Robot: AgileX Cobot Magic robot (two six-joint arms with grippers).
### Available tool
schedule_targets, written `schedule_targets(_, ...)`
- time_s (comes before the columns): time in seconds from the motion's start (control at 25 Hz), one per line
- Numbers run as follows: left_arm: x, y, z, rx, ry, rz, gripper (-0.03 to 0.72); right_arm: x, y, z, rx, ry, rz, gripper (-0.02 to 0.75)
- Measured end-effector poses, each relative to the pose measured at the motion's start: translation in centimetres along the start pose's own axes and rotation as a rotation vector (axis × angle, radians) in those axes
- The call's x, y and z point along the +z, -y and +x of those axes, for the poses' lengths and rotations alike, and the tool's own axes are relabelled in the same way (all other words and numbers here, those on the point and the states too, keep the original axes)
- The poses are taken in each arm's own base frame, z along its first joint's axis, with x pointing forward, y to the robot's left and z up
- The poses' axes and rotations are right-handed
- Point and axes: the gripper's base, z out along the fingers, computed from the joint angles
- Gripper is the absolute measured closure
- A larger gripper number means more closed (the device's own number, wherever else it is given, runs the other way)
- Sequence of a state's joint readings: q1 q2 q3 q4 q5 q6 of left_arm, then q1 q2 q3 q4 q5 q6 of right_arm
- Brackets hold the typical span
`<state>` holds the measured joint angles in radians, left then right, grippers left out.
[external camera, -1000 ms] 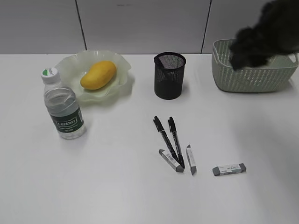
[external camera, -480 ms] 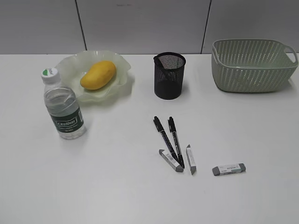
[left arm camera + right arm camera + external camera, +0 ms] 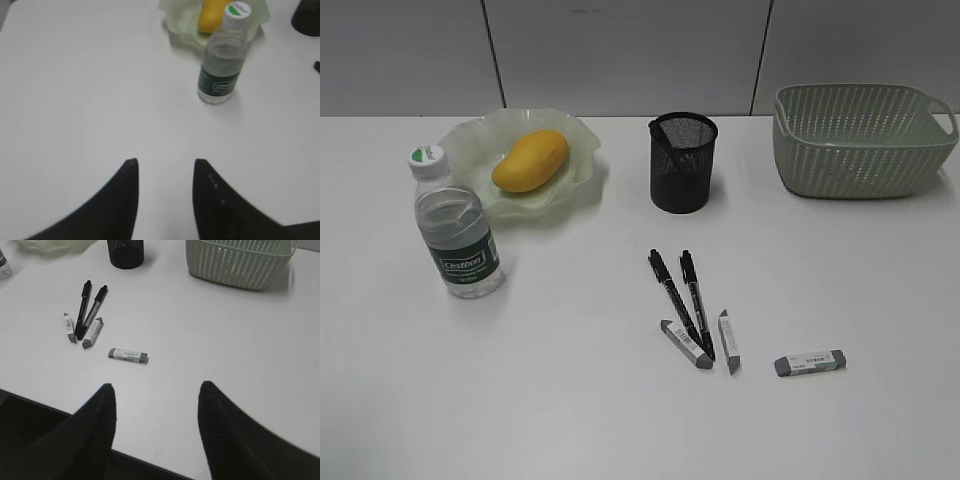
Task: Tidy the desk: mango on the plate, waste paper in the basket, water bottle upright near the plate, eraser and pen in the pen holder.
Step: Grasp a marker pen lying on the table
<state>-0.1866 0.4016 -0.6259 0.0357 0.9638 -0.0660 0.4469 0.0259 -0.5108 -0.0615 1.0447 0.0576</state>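
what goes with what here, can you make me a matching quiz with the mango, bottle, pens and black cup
Things:
1. mango
2. bottle
3. pens
4. black cup

States:
A. lying flat on the table beside the erasers
B. standing upright, white cap on
C. resting in the green dish
D. standing between dish and basket

Pairs: 1-C, 2-B, 3-A, 4-D

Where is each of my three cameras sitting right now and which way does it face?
Exterior view: in front, above desk height, slanting down at the mango, pen holder and basket; no arm shows.
Left wrist view: above the desk's left side, facing the water bottle; the open left gripper shows.
Right wrist view: near the desk's front edge, facing the pens and erasers; the open right gripper shows.
Shared: both wrist views show the pen holder.
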Motion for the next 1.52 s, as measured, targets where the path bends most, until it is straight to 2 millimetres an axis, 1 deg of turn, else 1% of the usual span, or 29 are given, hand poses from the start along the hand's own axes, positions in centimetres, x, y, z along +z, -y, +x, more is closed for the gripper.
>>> schedule_targets(0.2,2.4,1.6,-3.6,-0.031,-0.070,0.140,0.405,0.0,0.0,0.0,0.013,0.001,0.015,0.315)
schedule_targets(0.32,4.1,2.7,-5.4,-0.043,-0.123,0.207,0.405,-0.1,-0.1,0.0,0.050,0.001,0.078,0.316)
schedule_targets(0.4,5.7,3.7,-6.3,-0.029,-0.162,0.246,0.405,-0.1,-0.1,0.1,0.072,0.008,0.123,0.316)
schedule_targets(0.44,7.0,4.4,-6.5,-0.016,-0.190,0.265,0.405,-0.3,-0.1,0.1,0.079,0.017,0.133,0.316)
schedule_targets(0.48,7.7,4.9,-6.7,-0.004,-0.191,0.281,0.405,-0.4,-0.2,0.2,0.082,0.031,0.140,0.316)
schedule_targets(0.6,9.9,7.6,-6.8,0.034,-0.228,0.351,0.405,-0.5,-0.2,0.3,0.084,0.031,0.141,0.317)
schedule_targets(0.72,12.3,11.7,-6.5,0.090,-0.291,0.412,0.405,-0.5,-0.2,0.3,0.085,0.033,0.140,0.318)
schedule_targets(0.84,14.8,15.9,-6.7,0.143,-0.334,0.423,0.405,-0.5,-0.2,0.3,0.086,0.033,0.139,0.318)
schedule_targets(0.88,15.9,17.2,-6.5,0.155,-0.363,0.414,0.401,-0.5,-0.2,0.3,0.085,0.033,0.138,0.318)
schedule_targets(0.92,17.0,18.4,-6.8,0.159,-0.375,0.409,0.393,-0.5,-0.2,0.3,0.085,0.033,0.138,0.318)
schedule_targets(0.96,18.4,19.6,-6.8,0.165,-0.400,0.401,0.377,-0.5,-0.2,0.3,0.086,0.033,0.138,0.318)
schedule_targets(1.12,24.6,23.4,-6.3,0.173,-0.496,0.357,0.304,-0.5,-0.2,0.3,0.086,0.033,0.138,0.318)
schedule_targets(1.16,26.2,24.2,-5.9,0.169,-0.526,0.344,0.295,-0.5,-0.2,0.3,0.086,0.033,0.138,0.318)
schedule_targets(1.24,28.6,25.8,-5.9,0.153,-0.555,0.331,0.288,-0.5,-0.2,0.3,0.086,0.033,0.138,0.318)
schedule_targets(1.28,29.9,26.4,-5.6,0.135,-0.578,0.314,0.287,-0.5,-0.2,0.3,0.086,0.033,0.138,0.318)
schedule_targets(1.4,32.7,27.9,-5.9,0.055,-0.600,0.241,0.287,-0.5,-0.2,0.3,0.085,0.033,0.138,0.318)
schedule_targets(1.52,34.8,28.3,-5.6,0.003,-0.632,0.134,0.289,-0.5,-0.2,0.3,0.085,0.033,0.138,0.318)
